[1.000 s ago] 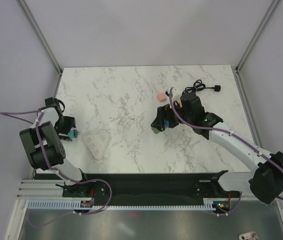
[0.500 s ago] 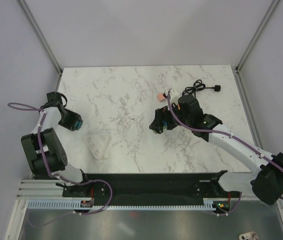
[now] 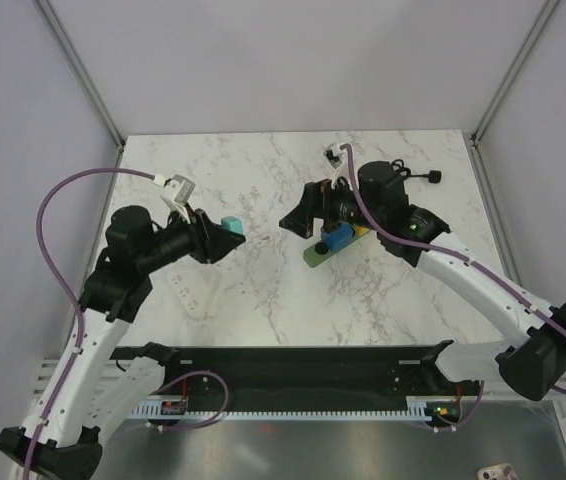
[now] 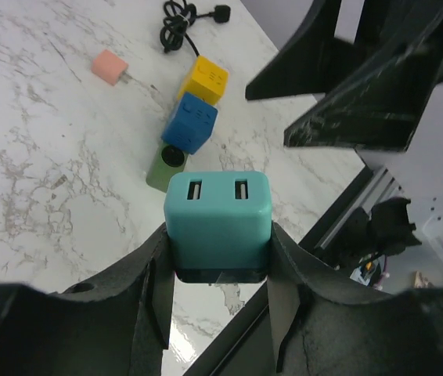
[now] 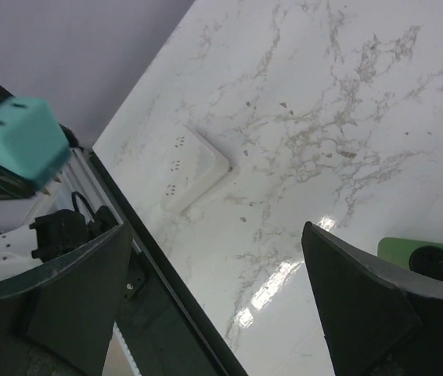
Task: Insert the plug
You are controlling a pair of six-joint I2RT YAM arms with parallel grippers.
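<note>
so the left gripper (image 4: 218, 260) is pinching the teal square two-port USB plug (image 4: 217, 213) up in the air; the white plastic power strip (image 5: 194, 168) lies well apart, nothing inserted yet; right gripper (image 5: 215, 235) spread wide, empty

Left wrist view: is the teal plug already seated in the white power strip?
No, the teal plug is clamped between the left jaws, held in the air, and the white power strip lies elsewhere with its sockets bare.
</note>
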